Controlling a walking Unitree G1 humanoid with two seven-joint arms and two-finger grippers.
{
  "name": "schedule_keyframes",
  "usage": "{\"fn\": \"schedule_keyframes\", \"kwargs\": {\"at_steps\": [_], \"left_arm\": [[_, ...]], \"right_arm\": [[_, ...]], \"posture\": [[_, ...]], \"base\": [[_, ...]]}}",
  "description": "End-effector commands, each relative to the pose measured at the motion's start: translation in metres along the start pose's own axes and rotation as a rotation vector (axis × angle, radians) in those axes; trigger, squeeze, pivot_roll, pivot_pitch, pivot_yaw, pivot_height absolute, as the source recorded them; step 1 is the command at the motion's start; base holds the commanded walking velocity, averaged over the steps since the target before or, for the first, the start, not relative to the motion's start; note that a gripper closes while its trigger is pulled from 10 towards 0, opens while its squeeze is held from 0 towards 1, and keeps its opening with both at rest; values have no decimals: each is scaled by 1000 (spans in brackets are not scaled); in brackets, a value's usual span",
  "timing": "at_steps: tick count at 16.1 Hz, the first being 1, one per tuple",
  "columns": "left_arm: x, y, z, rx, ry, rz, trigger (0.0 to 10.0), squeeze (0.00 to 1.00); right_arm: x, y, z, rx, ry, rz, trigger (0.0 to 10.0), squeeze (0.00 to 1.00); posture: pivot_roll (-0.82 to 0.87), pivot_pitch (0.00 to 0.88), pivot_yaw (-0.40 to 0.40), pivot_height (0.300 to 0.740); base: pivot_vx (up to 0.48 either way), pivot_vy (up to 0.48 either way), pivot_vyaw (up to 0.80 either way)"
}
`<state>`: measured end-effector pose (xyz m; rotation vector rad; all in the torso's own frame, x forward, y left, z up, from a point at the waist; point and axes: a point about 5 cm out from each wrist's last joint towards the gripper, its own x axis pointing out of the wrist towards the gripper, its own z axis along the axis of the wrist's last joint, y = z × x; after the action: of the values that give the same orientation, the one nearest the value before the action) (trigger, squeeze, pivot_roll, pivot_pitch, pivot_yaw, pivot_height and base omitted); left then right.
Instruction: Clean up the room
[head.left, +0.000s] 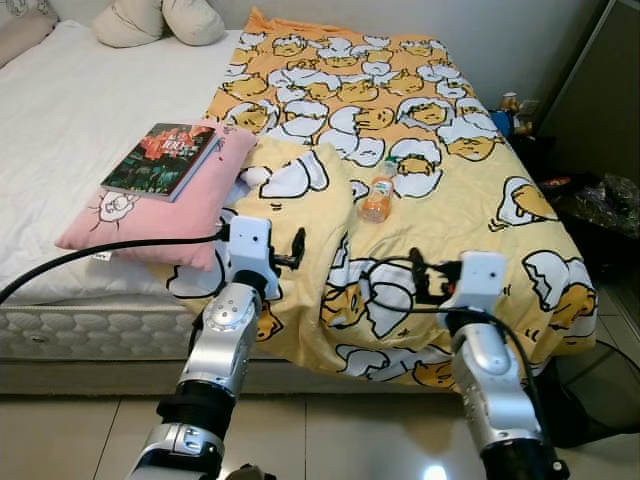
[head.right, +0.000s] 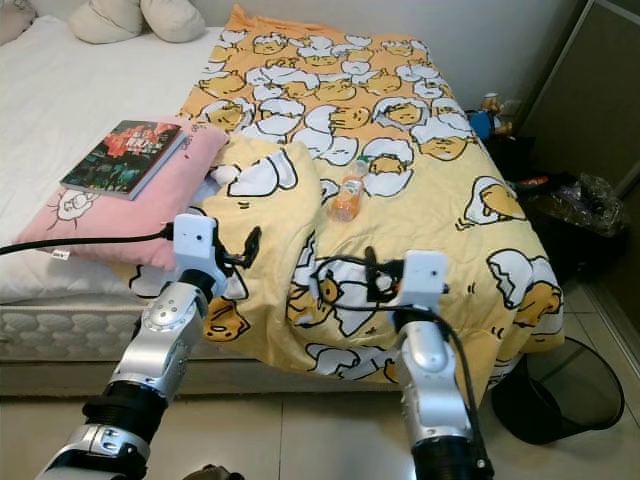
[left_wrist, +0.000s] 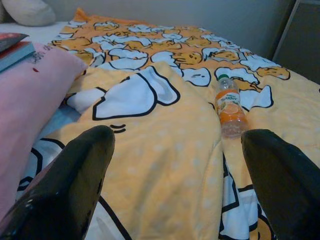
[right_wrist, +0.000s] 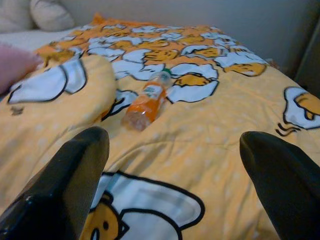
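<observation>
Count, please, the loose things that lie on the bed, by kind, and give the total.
Bottles: 1, the orange drink bottle lying on the yellow blanket.
Books: 1, the book resting on the pink pillow.
Pink pillows: 1, the pink pillow at the blanket's edge.
Cream pillows: 3, the cream pillows at the head of the bed.
Total: 6.

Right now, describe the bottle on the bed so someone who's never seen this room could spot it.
Find the bed's yellow blanket printed with cartoon eggs. Near its middle, just right of the bunched fold beside the pink pillow, lies the bottle. It is small, clear plastic, on its side, holding orange drink, the only loose item on the blanket.
</observation>
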<state>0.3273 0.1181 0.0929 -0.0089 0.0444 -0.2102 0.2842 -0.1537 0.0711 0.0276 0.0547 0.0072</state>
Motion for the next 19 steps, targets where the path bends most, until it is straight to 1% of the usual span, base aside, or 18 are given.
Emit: {"fn": "schedule_keyframes", "kwargs": {"at_steps": [1, 2, 4, 6, 8, 19], "left_arm": [[-8, 9, -6, 11, 6, 24, 10000, 0], [-14, 13, -12, 24, 30, 19, 10000, 0], [-19, 18, -20, 32, 52, 13, 10000, 0], [-17, 16, -18, 25, 43, 12, 10000, 0], [-14, 10, -12, 22, 17, 3, 10000, 0], [-14, 10, -12, 22, 17, 3, 10000, 0]], "right_arm": [[-6, -3, 0, -43, -15, -4, 10000, 0], [-11, -5, -3, -70, -10, 7, 10000, 0], [-16, -14, -9, -84, 11, -9, 10000, 0], [-14, -17, -9, -84, 8, -25, 10000, 0], [-11, -15, -4, -77, -9, -38, 10000, 0], [-11, -15, -4, -77, -9, -38, 10000, 0]], "posture": [[-18, 0, -3, 740], [-18, 0, -3, 740], [-17, 0, -2, 740], [-16, 0, 1, 740], [-19, 0, 3, 740], [-19, 0, 3, 740]], "base": [[0, 0, 0], [0, 0, 0], [0, 0, 0], [0, 0, 0], [0, 0, 0], [0, 0, 0]]}}
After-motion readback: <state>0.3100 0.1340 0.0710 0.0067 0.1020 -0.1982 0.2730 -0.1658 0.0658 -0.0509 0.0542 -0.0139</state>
